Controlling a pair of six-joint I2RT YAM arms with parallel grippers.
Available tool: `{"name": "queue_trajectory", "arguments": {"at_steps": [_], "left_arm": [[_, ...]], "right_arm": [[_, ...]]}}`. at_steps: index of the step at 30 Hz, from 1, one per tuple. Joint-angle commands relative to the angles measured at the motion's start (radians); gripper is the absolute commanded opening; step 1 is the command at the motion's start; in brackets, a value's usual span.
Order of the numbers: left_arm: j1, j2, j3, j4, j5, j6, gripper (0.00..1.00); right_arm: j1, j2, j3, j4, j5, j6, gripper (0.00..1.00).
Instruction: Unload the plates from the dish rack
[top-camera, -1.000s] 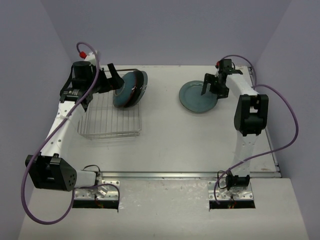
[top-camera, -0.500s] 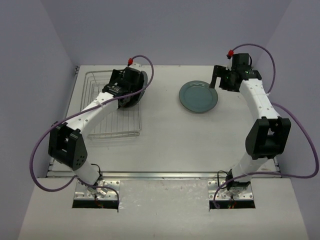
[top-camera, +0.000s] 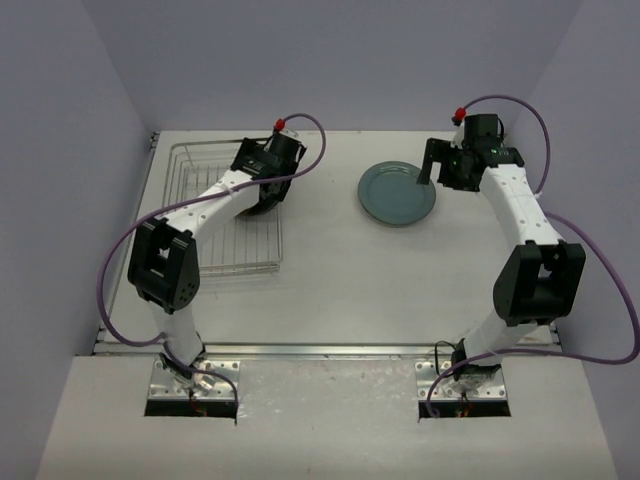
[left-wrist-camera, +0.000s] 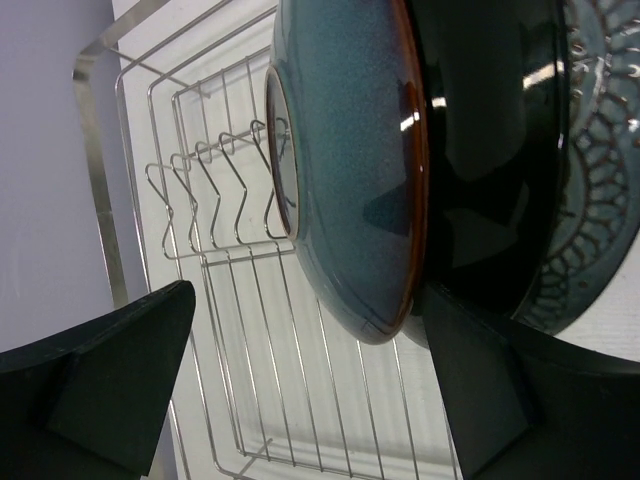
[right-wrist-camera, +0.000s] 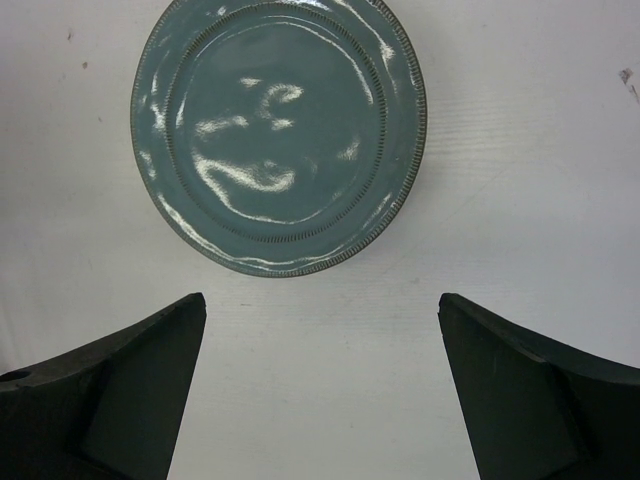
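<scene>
Compared with half a second ago, the left arm is reaching further across the rectangular silver wire dish rack (top-camera: 215, 225). The left gripper (left-wrist-camera: 310, 295) is now sitting at the plates standing on edge at the rack's right end. Its fingers are spread wide, straddling the lower rim of the nearest plate, a blue-grey glazed round plate with a brown rim (left-wrist-camera: 350, 170). Nothing is being gripped, which suggests that the next pick is being set up but is not yet made.

In the left wrist view the rack is holding three plates: the blue-grey plate, a glossy dark plate (left-wrist-camera: 490, 150) directly behind it, and a teal plate with an ornate relief pattern (left-wrist-camera: 600, 150) behind that.

Right of the rack, a grey-blue round plate with a ribbed rim (right-wrist-camera: 280, 130) is lying flat on the white table (right-wrist-camera: 520, 200). The right gripper (right-wrist-camera: 320, 400) has drawn back to the side of that plate facing away from the rack, with its fingers wide and holding nothing. One plate is judged to be unloaded.
</scene>
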Motion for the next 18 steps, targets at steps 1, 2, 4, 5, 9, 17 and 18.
{"name": "queue_trajectory", "arguments": {"at_steps": [1, 2, 4, 5, 9, 17, 18], "left_arm": [[-0.006, 0.039, 0.066, 0.015, -0.06, -0.025, 0.91], [-0.006, 0.05, 0.076, 0.021, -0.07, -0.029, 0.88], [-0.006, 0.073, 0.101, 0.029, -0.101, -0.046, 0.76], [-0.006, 0.084, 0.109, 0.031, -0.117, -0.054, 0.72], [-0.005, 0.111, 0.122, 0.054, -0.191, -0.08, 0.65], [0.033, 0.099, 0.138, 0.06, -0.258, -0.142, 0.6], [0.039, 0.089, 0.137, 0.057, -0.253, -0.154, 0.59]], "right_arm": [[-0.001, -0.017, -0.005, 0.024, -0.016, 0.005, 0.99], [-0.001, -0.017, -0.006, 0.024, -0.018, 0.006, 0.99], [-0.001, -0.017, -0.008, 0.023, -0.023, 0.006, 0.99], [-0.001, -0.018, -0.008, 0.023, -0.026, 0.006, 0.99], [-0.001, -0.022, -0.01, 0.024, -0.033, 0.005, 0.99], [-0.001, -0.029, -0.018, 0.026, -0.046, 0.008, 0.99], [-0.001, -0.029, -0.019, 0.026, -0.049, 0.01, 0.99]]}}
